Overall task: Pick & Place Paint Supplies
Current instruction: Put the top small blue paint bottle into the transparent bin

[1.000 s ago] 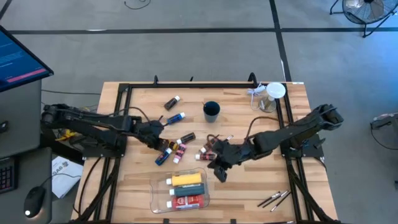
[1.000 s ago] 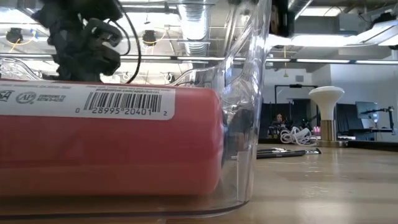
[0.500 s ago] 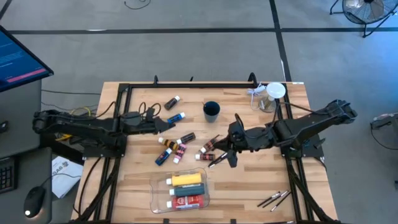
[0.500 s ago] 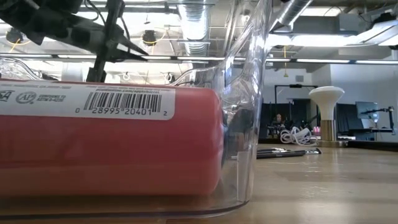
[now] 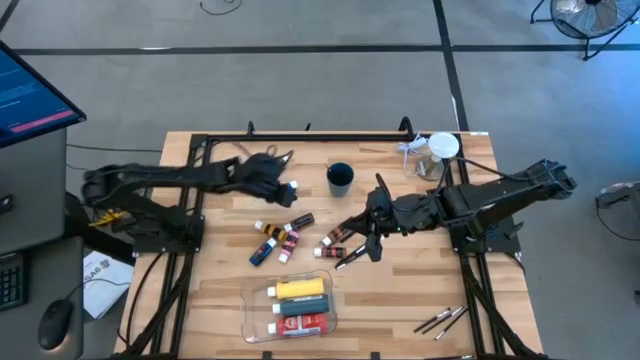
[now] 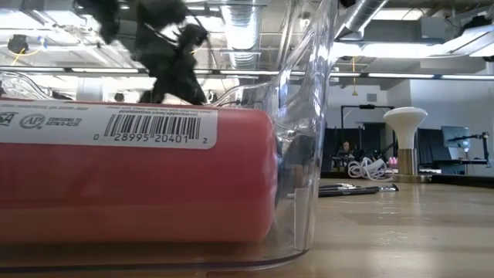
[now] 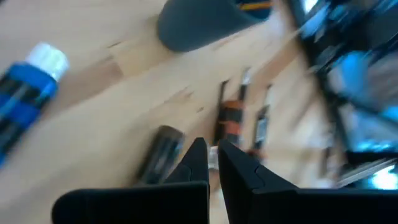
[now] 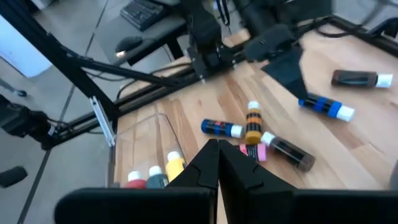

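Wood table point(image 5: 215, 300): 3 bottles point(image 5: 299, 306) in tray point(image 5: 254, 318)

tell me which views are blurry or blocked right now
Left wrist view: smeared with motion blur, the blue tube and dark cup soft-edged. Low view: mostly blocked by the clear tray and red bottle up close. High view: sharp.

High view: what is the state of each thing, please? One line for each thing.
Left gripper: shut, empty, above the blue tube.
Right gripper: shut, empty, beside loose tubes.
Clear tray: holds three bottles, lying flat.
Yellow bottle: in the tray.
Blue tube: lying on the table.
Dark cup: upright.
Brushes: lying loose.
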`<state>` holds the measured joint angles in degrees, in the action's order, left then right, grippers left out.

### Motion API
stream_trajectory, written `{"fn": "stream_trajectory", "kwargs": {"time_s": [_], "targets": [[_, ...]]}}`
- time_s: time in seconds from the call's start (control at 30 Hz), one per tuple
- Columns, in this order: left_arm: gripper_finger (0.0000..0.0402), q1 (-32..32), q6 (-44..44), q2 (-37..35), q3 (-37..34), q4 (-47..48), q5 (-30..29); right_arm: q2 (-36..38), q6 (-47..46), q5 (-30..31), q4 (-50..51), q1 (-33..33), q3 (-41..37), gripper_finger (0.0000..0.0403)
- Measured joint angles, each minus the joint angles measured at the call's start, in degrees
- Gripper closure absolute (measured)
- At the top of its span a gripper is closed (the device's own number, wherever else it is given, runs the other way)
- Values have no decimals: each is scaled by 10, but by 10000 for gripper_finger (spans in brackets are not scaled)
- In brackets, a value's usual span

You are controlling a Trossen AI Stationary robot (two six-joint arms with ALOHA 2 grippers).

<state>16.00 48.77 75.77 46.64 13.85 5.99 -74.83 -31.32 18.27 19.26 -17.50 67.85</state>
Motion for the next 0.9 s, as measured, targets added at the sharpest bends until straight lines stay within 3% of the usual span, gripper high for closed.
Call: {"fn": "stream_trajectory", "kwargs": {"time_s": [0.27,0.47,0.6,0.9], "targets": [[401,81,-192,160,156,176,-16,0,0,-4,34,8,0,403],[387,92,-313,238,259,310,-17,0,-2,-4,48,8,0,403],[339,78,-360,257,288,317,-22,0,-8,-4,49,8,0,403],[200,61,-392,301,294,317,-118,0,-17,-3,54,8,0,403]]}}
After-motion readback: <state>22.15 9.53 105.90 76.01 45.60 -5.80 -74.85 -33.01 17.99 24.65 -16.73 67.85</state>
